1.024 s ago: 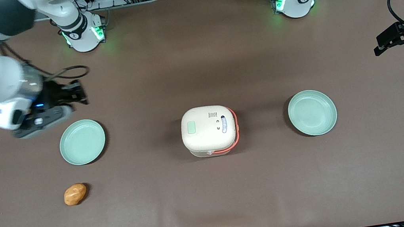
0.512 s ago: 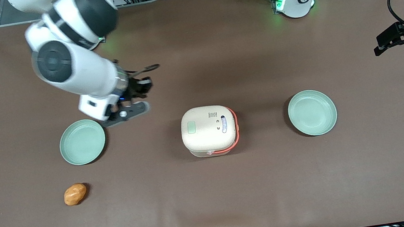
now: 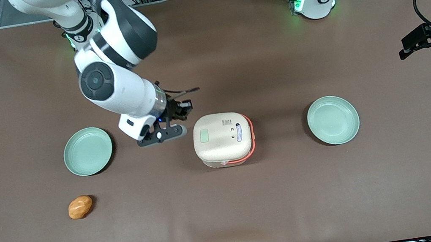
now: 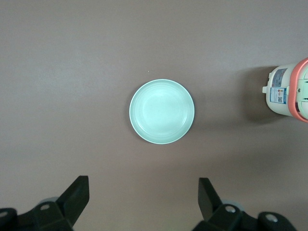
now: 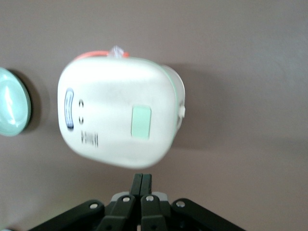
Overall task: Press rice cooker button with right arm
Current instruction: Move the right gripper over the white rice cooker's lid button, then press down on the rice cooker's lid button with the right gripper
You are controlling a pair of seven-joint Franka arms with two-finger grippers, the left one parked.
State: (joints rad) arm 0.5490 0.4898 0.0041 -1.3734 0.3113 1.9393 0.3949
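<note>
Front view: one rice cooker (image 3: 223, 138), two plates (image 3: 88, 151) (image 3: 333, 120) — gripper (image 5: 142, 185) beside cooker, fingers together.

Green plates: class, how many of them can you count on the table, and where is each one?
2. One plate lies toward the working arm's end, near the gripper beside the rice cooker. The other plate lies toward the parked arm's end. None seems hidden.
</note>
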